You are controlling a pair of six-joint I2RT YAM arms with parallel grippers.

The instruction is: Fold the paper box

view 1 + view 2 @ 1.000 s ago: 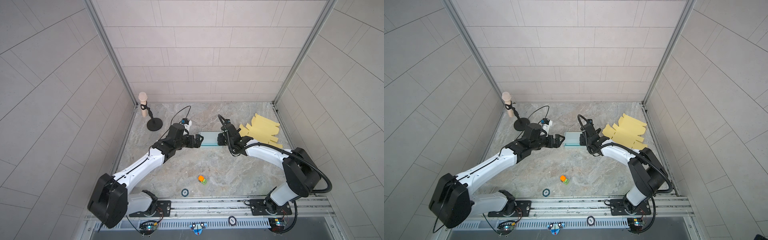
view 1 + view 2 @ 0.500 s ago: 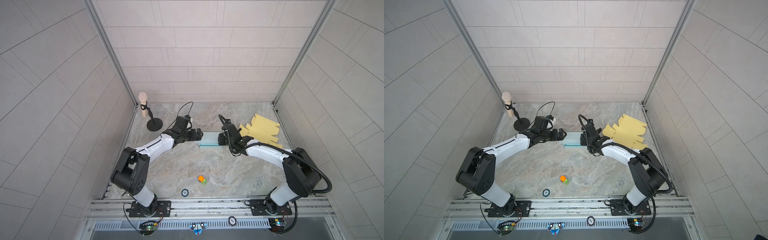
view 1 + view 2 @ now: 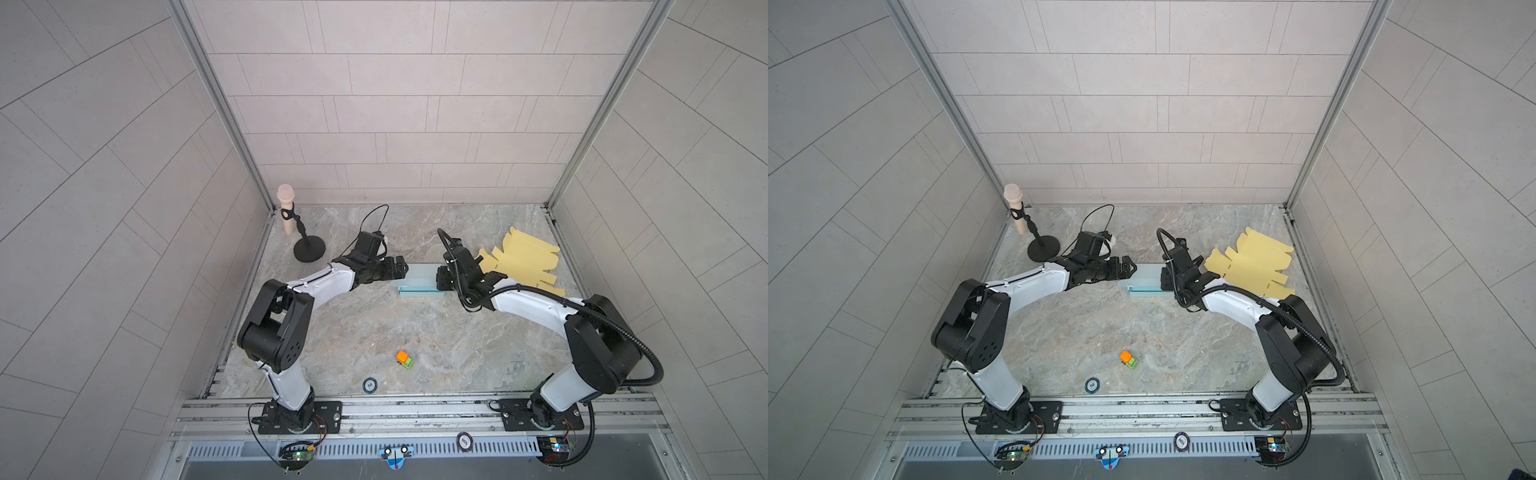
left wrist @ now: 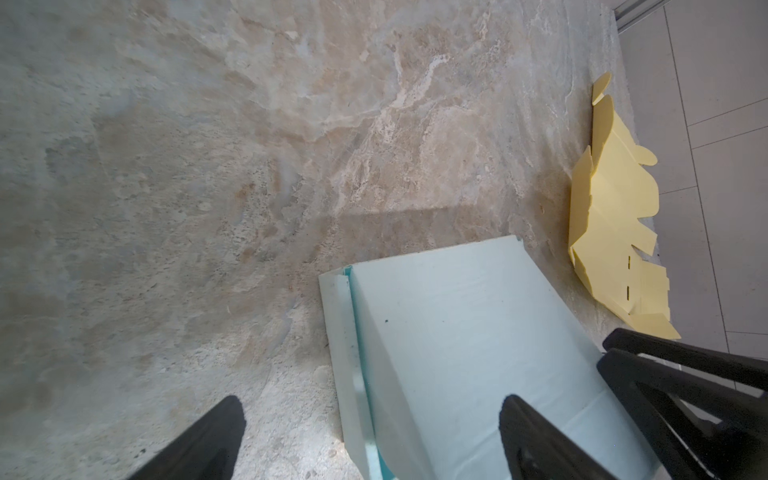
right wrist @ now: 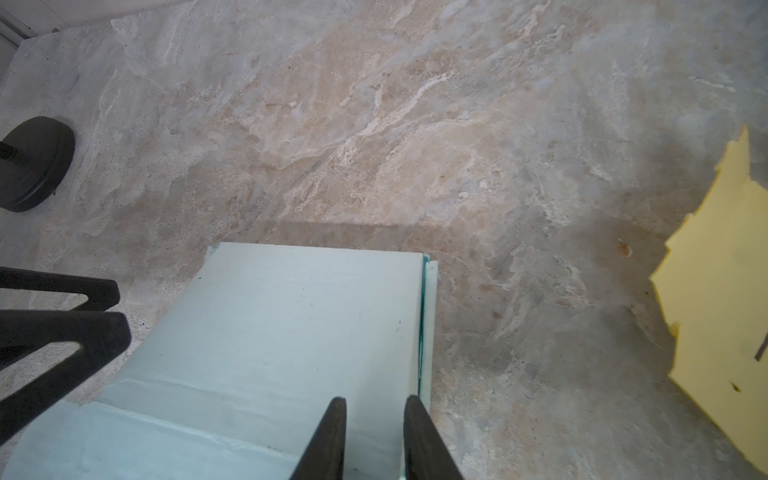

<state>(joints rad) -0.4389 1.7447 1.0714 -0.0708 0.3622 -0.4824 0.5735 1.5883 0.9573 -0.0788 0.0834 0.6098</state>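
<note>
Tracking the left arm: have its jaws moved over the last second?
Yes. The left jaws shifted toward the back wall, nearer level with the microphone stand, beside the blue box.

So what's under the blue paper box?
The blue paper box sits on the marble table, which shows beside it. Its top panel covers the spot right underneath, so anything hiding there can't be seen.

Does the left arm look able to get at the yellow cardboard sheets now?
Probably not directly. The left end effector stands open at one end of the light blue box; that box and the right end effector at its other end lie between it and the yellow cardboard sheets.
</note>
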